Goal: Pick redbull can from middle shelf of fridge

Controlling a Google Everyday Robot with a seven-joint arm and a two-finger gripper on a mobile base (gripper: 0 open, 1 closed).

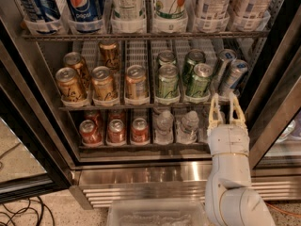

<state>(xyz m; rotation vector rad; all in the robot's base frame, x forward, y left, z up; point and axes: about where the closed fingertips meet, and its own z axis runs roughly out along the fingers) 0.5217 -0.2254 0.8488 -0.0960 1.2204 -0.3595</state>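
Observation:
The fridge [42, 107] stands open with three wire racks. The middle shelf [141, 103] holds gold cans at the left, green cans in the middle and two slim silver-blue redbull cans at the right. The front redbull can [232, 77] leans in the rightmost lane, with the second one [222, 63] behind it. My white gripper [225, 99] is open, fingers pointing up. It sits just below the front redbull can at the shelf's front edge, not touching the can.
The top rack holds tall cans [84, 4]. The bottom rack holds red cans [114, 131] and water bottles [188, 126]. A dark door frame [273, 88] stands close on the right. A clear plastic bin [155, 215] lies on the floor below.

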